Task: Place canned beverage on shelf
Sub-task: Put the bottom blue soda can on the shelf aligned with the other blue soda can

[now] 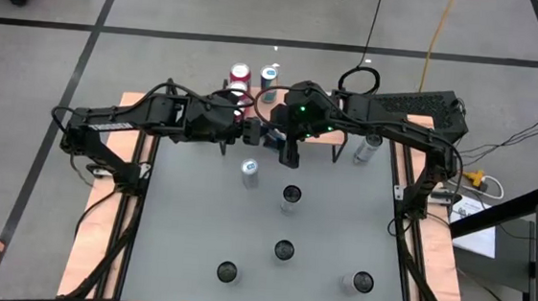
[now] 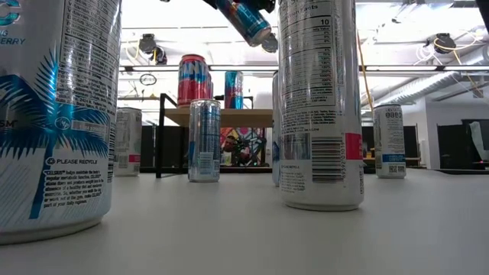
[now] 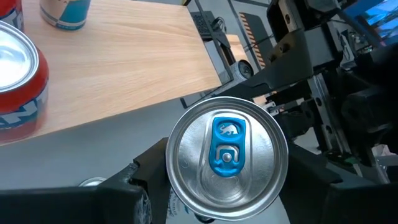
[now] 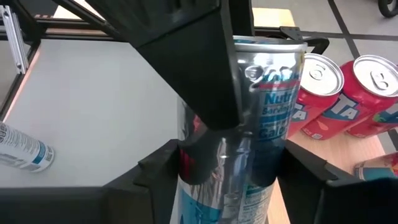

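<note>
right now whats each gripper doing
Left gripper: shut on the blue-tab can.
Right gripper: also shut on that can, beside the shelf.

Grey floor [image 1: 194, 0] with black lines, yellow cable [image 1: 439, 29], ceiling ducts [image 2: 428, 80].

A silver can [image 3: 227, 160] with a blue pull tab is held between the black fingers of the left hand [image 3: 211, 186]. Beyond that hand, a red-and-white can [image 3: 18, 81] is seen on the light-brown wooden shelf [image 3: 124, 68]. The surface [image 1: 321, 222] is grey.
</note>
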You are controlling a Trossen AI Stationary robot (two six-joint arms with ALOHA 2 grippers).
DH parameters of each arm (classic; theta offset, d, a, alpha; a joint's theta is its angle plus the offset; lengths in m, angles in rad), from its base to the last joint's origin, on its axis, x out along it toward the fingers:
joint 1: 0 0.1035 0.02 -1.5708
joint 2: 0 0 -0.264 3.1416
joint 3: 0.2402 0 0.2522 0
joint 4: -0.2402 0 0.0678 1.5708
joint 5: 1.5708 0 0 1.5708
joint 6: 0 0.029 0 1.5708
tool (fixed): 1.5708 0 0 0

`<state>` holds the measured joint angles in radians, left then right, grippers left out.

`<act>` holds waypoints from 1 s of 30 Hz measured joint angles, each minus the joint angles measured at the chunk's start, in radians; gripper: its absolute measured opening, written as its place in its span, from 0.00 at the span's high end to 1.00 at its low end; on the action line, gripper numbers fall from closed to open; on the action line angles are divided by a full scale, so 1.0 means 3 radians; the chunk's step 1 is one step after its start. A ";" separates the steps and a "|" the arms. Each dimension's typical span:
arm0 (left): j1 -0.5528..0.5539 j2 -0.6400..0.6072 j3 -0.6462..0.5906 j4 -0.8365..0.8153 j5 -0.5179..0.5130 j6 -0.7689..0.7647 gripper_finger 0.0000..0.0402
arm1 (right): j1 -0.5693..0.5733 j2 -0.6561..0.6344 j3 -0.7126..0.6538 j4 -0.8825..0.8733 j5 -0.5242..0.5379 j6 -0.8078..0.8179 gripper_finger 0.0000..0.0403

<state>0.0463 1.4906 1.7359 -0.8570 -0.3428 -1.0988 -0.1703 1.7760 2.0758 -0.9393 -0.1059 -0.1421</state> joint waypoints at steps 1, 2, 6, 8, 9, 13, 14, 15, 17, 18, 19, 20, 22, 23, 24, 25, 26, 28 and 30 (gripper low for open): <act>0.0000 0.0000 0.0000 -0.0001 0.0000 0.0000 0.46 | 0.0000 0.0000 0.0000 0.0002 0.0000 0.0000 0.52; 0.0000 0.0000 0.0000 -0.0001 0.0000 0.0001 0.46 | 0.0000 0.0000 0.0000 0.0001 0.0003 0.0003 0.52; 0.0000 -0.0001 0.0000 0.0005 0.0003 0.0014 0.46 | 0.0001 0.0000 0.0000 0.0016 0.0002 -0.0004 0.44; 0.0000 0.0000 0.0000 0.0013 0.0004 0.0015 0.46 | 0.0003 0.0001 0.0000 0.0020 0.0006 0.0010 0.38; 0.0000 0.0000 0.0001 0.0046 0.0014 0.0017 0.46 | 0.0004 0.0003 0.0000 0.0044 0.0002 0.0025 0.35; 0.0000 -0.0001 0.0004 0.0070 0.0025 0.0017 0.46 | 0.0006 0.0010 -0.0004 0.0067 -0.0004 0.0032 0.28; 0.0000 -0.0001 0.0004 0.0071 0.0025 0.0017 0.46 | 0.0006 0.0010 -0.0004 0.0075 -0.0003 0.0032 0.27; 0.0000 -0.0001 0.0004 0.0066 0.0025 0.0017 0.46 | 0.0006 0.0010 -0.0004 0.0082 -0.0001 0.0032 0.28; 0.0000 -0.0001 0.0004 0.0055 0.0025 0.0019 0.46 | 0.0006 0.0010 -0.0003 0.0077 0.0006 0.0034 0.30; 0.0000 -0.0001 0.0004 0.0051 0.0025 0.0019 0.46 | 0.0006 0.0010 -0.0003 0.0077 0.0009 0.0052 0.32; 0.0000 -0.0001 0.0004 0.0050 0.0025 0.0019 0.45 | 0.0006 0.0010 -0.0004 0.0076 0.0008 0.0074 0.34; 0.0000 -0.0001 0.0004 0.0050 0.0027 0.0020 0.45 | 0.0005 0.0010 -0.0004 0.0076 0.0008 0.0082 0.37; 0.0000 -0.0001 0.0004 0.0048 0.0028 0.0021 0.45 | 0.0005 0.0010 -0.0004 0.0077 0.0009 0.0083 0.42; 0.0000 -0.0001 0.0004 0.0045 0.0028 0.0020 0.45 | 0.0005 0.0010 -0.0004 0.0076 0.0010 0.0083 0.45; 0.0000 -0.0001 0.0004 0.0043 0.0027 0.0017 0.45 | 0.0005 0.0010 -0.0004 0.0075 0.0010 0.0082 0.47; 0.0000 -0.0001 0.0004 0.0041 0.0025 0.0012 0.45 | 0.0005 0.0010 -0.0003 0.0076 0.0010 0.0077 0.50; 0.0000 -0.0001 0.0004 0.0041 0.0027 0.0011 0.45 | 0.0005 0.0010 -0.0004 0.0076 0.0015 0.0072 0.52; 0.0002 -0.0001 0.0004 0.0041 0.0034 0.0009 0.45 | 0.0004 0.0008 -0.0004 0.0077 0.0017 0.0066 0.54; 0.0003 -0.0001 0.0004 0.0041 0.0041 0.0010 0.44 | -0.0009 0.0008 -0.0004 0.0076 0.0015 0.0068 0.55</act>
<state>0.0471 1.4902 1.7370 -0.8448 -0.3305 -1.0959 -0.1730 1.7782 2.0747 -0.9165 -0.1015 -0.1217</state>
